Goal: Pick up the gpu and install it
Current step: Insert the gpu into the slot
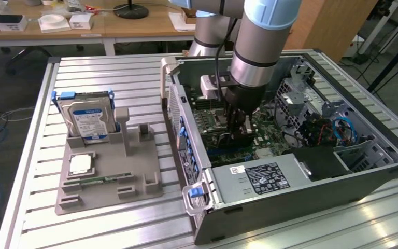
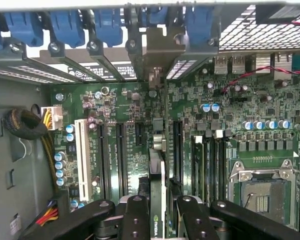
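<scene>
One gripper (image 2: 157,212) — fingers (image 2: 135,220) pinching the gpu (image 2: 157,200) edge-on. It hangs inside the open computer case (image 1: 365,179), above the motherboard (image 2: 230,100).

Ribbed metal table (image 1: 116,72); matt grey plastic holder (image 1: 109,181).

Silver-grey arm (image 1: 254,57), pale-blue joint caps, black fingers (image 2: 135,220).

Little can be read. The gpu (image 2: 157,220), held edge-on between the gripper's (image 2: 159,216) fingers, carries a small pale-green logo on its near edge, too small to name. In front of the gripper, the power supply (image 1: 268,176) bears a white label with a barcode, unreadable. The hard drive (image 1: 88,120) off to the side has a blue-and-white label, also illegible.
</scene>
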Robot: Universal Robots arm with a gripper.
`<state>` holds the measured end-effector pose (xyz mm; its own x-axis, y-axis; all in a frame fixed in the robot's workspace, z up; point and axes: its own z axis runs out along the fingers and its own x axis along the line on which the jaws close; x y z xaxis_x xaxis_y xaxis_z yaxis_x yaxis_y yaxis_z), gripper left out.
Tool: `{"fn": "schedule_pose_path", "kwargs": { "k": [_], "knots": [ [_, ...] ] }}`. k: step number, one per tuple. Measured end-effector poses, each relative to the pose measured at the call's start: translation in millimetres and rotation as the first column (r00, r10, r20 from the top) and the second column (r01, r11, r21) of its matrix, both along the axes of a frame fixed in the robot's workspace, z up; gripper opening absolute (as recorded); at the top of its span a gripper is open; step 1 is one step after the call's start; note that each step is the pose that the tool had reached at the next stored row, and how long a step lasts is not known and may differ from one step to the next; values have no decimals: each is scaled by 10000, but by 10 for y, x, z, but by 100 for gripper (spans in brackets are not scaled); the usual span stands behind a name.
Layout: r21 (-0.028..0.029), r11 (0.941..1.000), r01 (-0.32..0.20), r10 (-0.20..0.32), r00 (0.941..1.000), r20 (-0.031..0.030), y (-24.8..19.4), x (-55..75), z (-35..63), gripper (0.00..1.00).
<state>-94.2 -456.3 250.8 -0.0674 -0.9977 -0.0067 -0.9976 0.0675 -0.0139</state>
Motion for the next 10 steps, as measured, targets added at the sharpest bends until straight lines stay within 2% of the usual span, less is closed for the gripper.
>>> {"fn": "schedule_pose_path", "kwargs": {
  "k": [10],
  "knots": [
    [-10,9999,-101,101,9999,-1,-1,14,22,26]
  ]
}}
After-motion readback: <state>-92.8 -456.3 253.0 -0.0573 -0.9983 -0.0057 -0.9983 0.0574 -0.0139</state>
